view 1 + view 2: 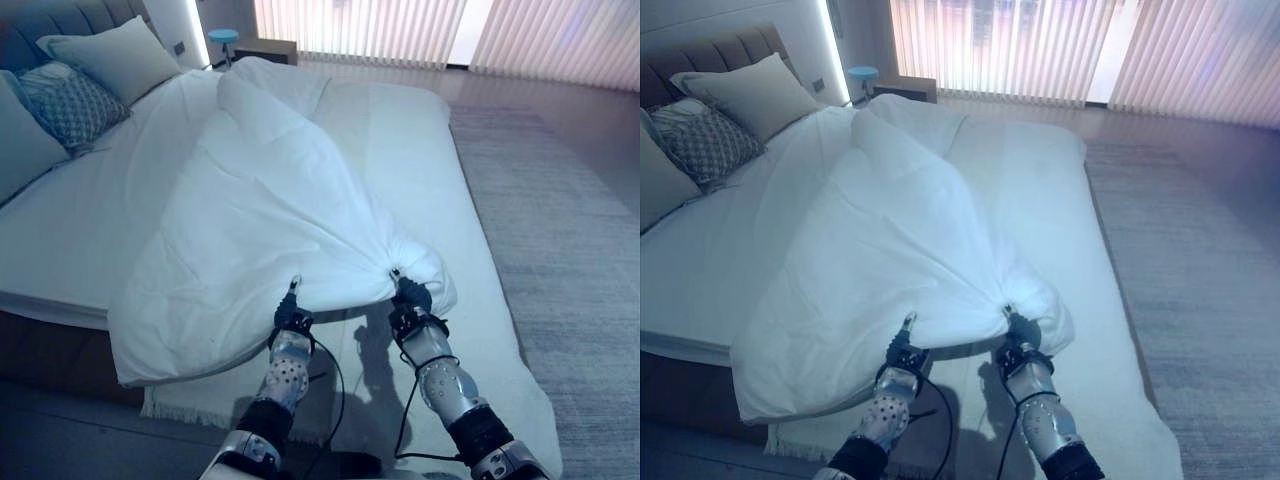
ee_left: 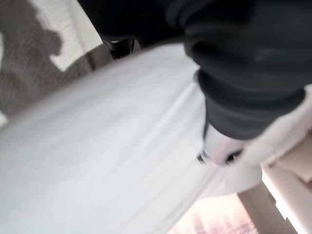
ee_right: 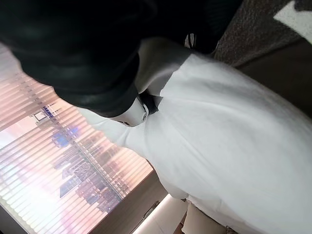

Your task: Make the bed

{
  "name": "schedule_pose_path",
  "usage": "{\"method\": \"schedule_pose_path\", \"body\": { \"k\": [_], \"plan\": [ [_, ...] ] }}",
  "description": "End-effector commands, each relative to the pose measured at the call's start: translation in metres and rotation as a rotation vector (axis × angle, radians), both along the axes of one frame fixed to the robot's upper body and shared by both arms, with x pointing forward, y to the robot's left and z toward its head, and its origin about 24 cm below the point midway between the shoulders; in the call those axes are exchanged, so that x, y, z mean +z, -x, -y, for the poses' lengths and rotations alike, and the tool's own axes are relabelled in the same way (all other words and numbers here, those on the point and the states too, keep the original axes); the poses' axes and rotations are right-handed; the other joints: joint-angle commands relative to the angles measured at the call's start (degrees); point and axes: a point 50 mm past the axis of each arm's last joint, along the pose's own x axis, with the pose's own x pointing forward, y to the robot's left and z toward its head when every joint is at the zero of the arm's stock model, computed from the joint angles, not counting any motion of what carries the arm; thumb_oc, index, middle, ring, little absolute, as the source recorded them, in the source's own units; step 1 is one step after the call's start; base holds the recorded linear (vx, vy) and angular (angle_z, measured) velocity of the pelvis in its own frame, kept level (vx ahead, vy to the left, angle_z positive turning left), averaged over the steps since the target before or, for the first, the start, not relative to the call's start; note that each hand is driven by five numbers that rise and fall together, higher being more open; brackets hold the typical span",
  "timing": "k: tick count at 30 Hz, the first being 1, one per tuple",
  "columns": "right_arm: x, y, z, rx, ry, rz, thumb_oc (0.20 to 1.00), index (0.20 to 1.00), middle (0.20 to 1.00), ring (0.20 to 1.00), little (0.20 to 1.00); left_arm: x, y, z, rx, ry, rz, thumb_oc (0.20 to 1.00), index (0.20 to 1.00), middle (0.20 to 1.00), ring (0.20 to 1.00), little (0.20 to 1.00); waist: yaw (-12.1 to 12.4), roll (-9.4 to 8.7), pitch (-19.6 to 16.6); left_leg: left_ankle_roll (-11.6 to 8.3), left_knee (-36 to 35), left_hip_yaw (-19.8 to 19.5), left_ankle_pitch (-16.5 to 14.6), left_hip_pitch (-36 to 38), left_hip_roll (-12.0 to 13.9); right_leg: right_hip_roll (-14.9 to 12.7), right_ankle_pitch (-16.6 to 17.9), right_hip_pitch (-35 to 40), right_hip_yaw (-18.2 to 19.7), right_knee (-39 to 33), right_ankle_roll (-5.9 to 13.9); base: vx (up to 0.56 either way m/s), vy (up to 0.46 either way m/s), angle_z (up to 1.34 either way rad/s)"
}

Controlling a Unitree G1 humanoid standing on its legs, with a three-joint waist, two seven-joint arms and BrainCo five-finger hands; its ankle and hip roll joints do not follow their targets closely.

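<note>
Now only the right hand is clamping the near hem of the white duvet [image 1: 270, 210], and this is where it all hinges. The left hand [image 1: 293, 318] is still closing on the cloth, and the right hand [image 1: 410, 297] is pinching a gathered tuft a little way along the edge; in the right wrist view the fabric is bunching round curled fingers, so only that hand is gripping duvet so far. The duvet itself is lying in a long heaped ridge, running away from the hands across the bed [image 1: 60, 220] toward its far side, skewed to the robot's left and spilling over the near side of the mattress. The right half of the bed is lying bare beside it. So the bulk is sitting ahead and to the left of the fingers; my read is the coming pull needs to be going rightward, with the right hand, nearer the uncovered side, leading.
</note>
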Motion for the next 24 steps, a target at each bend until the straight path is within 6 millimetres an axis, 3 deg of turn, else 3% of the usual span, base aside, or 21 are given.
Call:
{"method": "schedule_pose_path", "body": {
  "k": [1, 4, 5, 8, 10, 11, 12, 13, 14, 15, 16, 18, 19, 21, 22, 23, 24],
  "plan": [
    [0.013, 0.003, 0.066, -0.261, -0.014, 0.142, 0.2, 0.2, 0.2, 0.2, 0.2, 0.009, -0.002, -0.073, 0.13, -0.248, 0.097, 0.2, 0.2, 0.2, 0.2, 0.2, 0.6, -0.46, -5.2, -1.66, 0.1, -1.4, -3.3, -0.5, -1.2, -1.8, -4.1, 4.6, -2.9, 2.1, 3.41, 0.02, -0.011, 0.1],
    [0.0, 0.008, 0.063, -0.233, -0.02, 0.093, 0.2, 0.2, 0.2, 0.2, 0.2, 0.012, 0.0, -0.082, 0.111, -0.313, 0.13, 0.2, 0.2, 0.2, 0.2, 0.2, 1.0, 0.33, -4.8, -1.42, 0.1, -2.4, -3.0, -0.6, -1.4, -1.9, -5.6, 3.6, -2.7, 5.7, 2.94, -0.03, 0.026, 0.09],
    [-0.008, 0.012, 0.064, -0.255, -0.047, 0.062, 0.2, 0.2, 0.2, 0.2, 0.2, 0.02, -0.004, -0.082, 0.094, -0.339, 0.175, 0.2, 0.2, 0.2, 0.2, 0.2, 1.6, 0.99, -3.9, -1.35, 0.1, -4.4, -2.2, -1.7, -1.9, -2.2, -6.5, 2.5, -3.7, 7.7, 2.51, -0.07, 0.042, 0.09],
    [-0.015, 0.016, 0.067, -0.274, -0.055, 0.036, 0.2, 0.2, 0.2, 0.2, 0.2, 0.027, -0.006, -0.079, 0.091, -0.326, 0.212, 0.2, 0.2, 0.2, 0.2, 0.2, 1.4, 1.42, -3.6, -1.01, 0.2, -7.4, -1.2, -2.4, -2.8, -3.2, -7.2, 1.9, -5.7, 9.0, 2.38, -0.06, 0.056, 0.53],
    [-0.019, 0.02, 0.069, -0.295, -0.071, 0.016, 0.2, 0.2, 0.2, 0.2, 0.2, 0.032, -0.008, -0.074, 0.107, -0.263, 0.242, 0.2, 0.2, 0.2, 0.2, 0.2, 1.2, 1.03, -3.1, -1.33, 3.9, -8.6, -2.3, -4.7, -2.4, -4.3, -6.9, 2.2, -7.2, 8.6, 2.36, -0.06, 0.119, 0.7],
    [-0.023, 0.018, 0.059, -0.272, -0.099, -0.003, 0.2, 0.2, 0.2, 0.2, 0.2, 0.04, -0.008, -0.077, 0.133, -0.238, 0.285, 0.2, 0.2, 0.2, 0.2, 0.2, 2.0, -0.44, -2.7, -2.75, 8.2, -11.3, -3.5, -7.1, 0.7, -5.8, -6.2, 2.4, -6.5, 8.1, 3.02, -0.03, 0.144, 0.74],
    [-0.023, 0.018, 0.059, -0.272, -0.099, -0.003, 0.2, 0.2, 0.2, 0.2, 0.2, 0.04, -0.008, -0.077, 0.133, -0.238, 0.285, 0.2, 0.2, 0.2, 0.2, 0.2, 2.1, -0.44, -2.7, -2.78, 8.6, -11.2, -3.8, -7.2, 0.7, -5.7, -6.3, 2.4, -6.4, 8.2, 3.02, -0.01, 0.219, 0.68],
    [-0.023, 0.017, 0.058, -0.261, -0.1, -0.007, 0.2, 0.2, 0.2, 0.2, 0.2, 0.042, -0.008, -0.078, 0.143, -0.235, 0.296, 0.2, 0.2, 0.2, 0.2, 0.2, 2.3, -0.62, -2.7, -2.91, 8.5, -12.0, -3.7, -7.1, 2.4, -6.6, -6.1, 2.3, -5.8, 8.5, 3.52, 0.02, 0.24, 0.27],
    [-0.025, 0.016, 0.058, -0.254, -0.107, -0.017, 0.2, 0.2, 0.2, 0.2, 0.2, 0.044, -0.007, -0.083, 0.176, -0.225, 0.304, 0.2, 0.2, 0.2, 0.2, 0.2, 2.5, -0.72, -2.9, -3.33, 7.4, -12.8, -2.9, -6.4, 5.9, -8.2, -6.3, 2.1, -4.9, 9.0, 4.39, 0.05, 0.594, 0.16],
    [-0.027, 0.016, 0.057, -0.241, -0.11, -0.033, 0.2, 0.2, 0.2, 0.2, 0.2, 0.048, -0.006, -0.087, 0.204, -0.217, 0.328, 0.2, 0.2, 0.2, 0.2, 0.2, 2.5, -0.25, -3.3, -4.56, 6.0, -11.7, -0.2, -6.4, 11.4, -10.8, -7.0, 1.4, -4.0, 10.7, 5.97, 0.06, 0.499, -0.09],
    [-0.028, 0.016, 0.057, -0.241, -0.11, -0.033, 0.2, 0.2, 0.2, 0.2, 0.2, 0.048, -0.006, -0.087, 0.204, -0.217, 0.328, 0.2, 0.2, 0.2, 0.2, 0.2, 2.5, -0.25, -3.4, -4.58, 5.8, -11.6, 0.0, -6.4, 11.5, -10.8, -7.0, 1.2, -3.9, 10.8, 5.94, 0.05, 0.552, -0.03],
    [-0.029, 0.015, 0.06, -0.238, -0.103, -0.043, 0.2, 0.2, 0.2, 0.2, 0.2, 0.052, -0.007, -0.091, 0.215, -0.219, 0.344, 0.2, 0.2, 0.2, 0.2, 0.2, 2.8, 0.45, -4.1, -6.28, 5.5, -12.0, 2.2, -7.0, 15.3, -14.0, -6.9, 0.2, -2.9, 12.5, 7.51, 0.03, 0.528, -0.2],
    [-0.026, 0.013, 0.059, -0.229, -0.099, -0.035, 0.2, 0.2, 0.2, 0.2, 0.2, 0.055, -0.009, -0.092, 0.215, -0.225, 0.356, 0.2, 0.2, 0.2, 0.2, 0.2, 3.2, 0.85, -4.2, -7.23, 6.8, -13.7, 1.7, -7.0, 15.6, -15.5, -6.5, -0.6, -2.4, 13.6, 8.19, 0.01, 0.689, -0.34],
    [-0.021, 0.009, 0.056, -0.213, -0.099, -0.015, 0.2, 0.2, 0.2, 0.2, 0.2, 0.064, -0.012, -0.09, 0.195, -0.244, 0.401, 0.2, 0.2, 0.2, 0.2, 0.2, 3.6, 0.82, -4.4, -8.59, 11.6, -17.8, -3.7, -7.5, 13.5, -19.2, -1.2, -1.8, -0.7, 13.3, 9.64, -0.02, 0.808, -0.28],
    [-0.02, 0.01, 0.056, -0.202, -0.098, -0.014, 0.2, 0.2, 0.2, 0.2, 0.2, 0.066, -0.013, -0.088, 0.168, -0.259, 0.416, 0.2, 0.2, 0.2, 0.2, 0.2, 3.2, -0.3, -4.1, -7.55, 14.7, -15.6, -9.6, -7.5, 10.1, -24.1, 9.4, -1.1, 0.2, 10.7, 10.67, -0.03, 0.694, -0.18],
    [-0.02, 0.009, 0.055, -0.202, -0.098, -0.014, 0.2, 0.2, 0.2, 0.2, 0.2, 0.066, -0.013, -0.088, 0.167, -0.26, 0.417, 0.2, 0.2, 0.2, 0.2, 0.2, 3.2, -0.49, -4.2, -7.47, 14.8, -15.6, -9.4, -7.7, 9.9, -24.3, 9.6, -1.2, 0.3, 10.5, 10.74, -0.04, 0.723, -0.28],
    [-0.02, 0.01, 0.057, -0.21, -0.099, -0.018, 0.2, 0.2, 0.2, 0.2, 0.2, 0.069, -0.014, -0.089, 0.154, -0.289, 0.436, 0.2, 0.2, 0.2, 0.2, 0.2, 3.3, -1.17, -3.7, -6.78, 18.0, -13.6, -11.5, -8.4, 7.9, -26.4, 15.4, -1.6, -1.3, 8.4, 10.23, -0.03, 0.242, -0.05]
  ]
}}
